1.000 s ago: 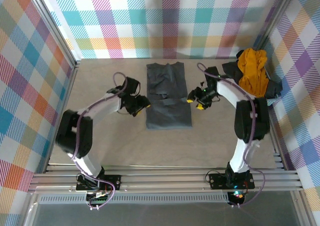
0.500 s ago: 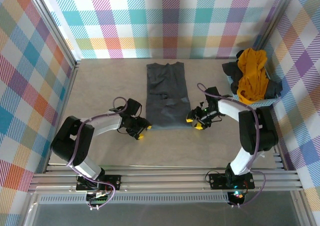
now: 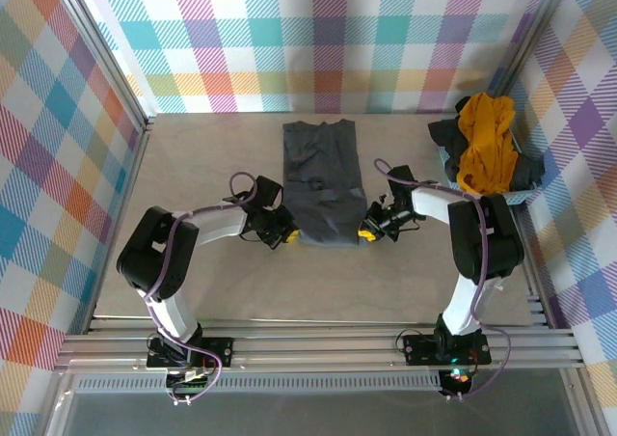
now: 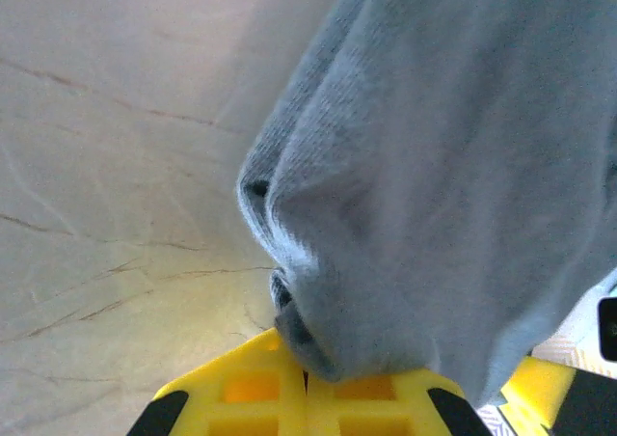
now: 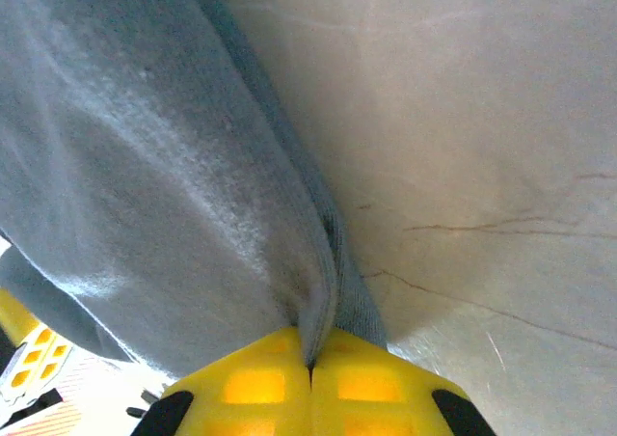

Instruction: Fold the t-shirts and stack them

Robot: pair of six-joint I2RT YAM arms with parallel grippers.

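A dark slate-grey, soft cloth short-sleeved t-shirt (image 3: 323, 180) lies folded into a long narrow strip on the pale beige table top (image 3: 212, 156), running from the table's centre toward 12 o'clock, collar end at 12 and hem end at 6. The left gripper (image 3: 286, 235) sits low at the strip's 7 o'clock corner, and the right gripper (image 3: 367, 231) at its 5 o'clock corner, so the two face each other across the hem.

In the left wrist view the left gripper (image 4: 307, 383) has its yellow fingertips pressed together on a bunched fold of the grey t-shirt (image 4: 434, 166), with the cloth rising out of the pinch. In the right wrist view the right gripper (image 5: 310, 368) is likewise closed on a thin doubled edge of the t-shirt (image 5: 145, 166), which is nipped in the seam between the pads.

At the table's 2 o'clock corner a crumpled mustard-yellow cloth t-shirt (image 3: 485, 147) lies heaped over another dark grey cloth t-shirt (image 3: 528, 171), both in a light blue plastic basket (image 3: 511, 198), well apart from the strip
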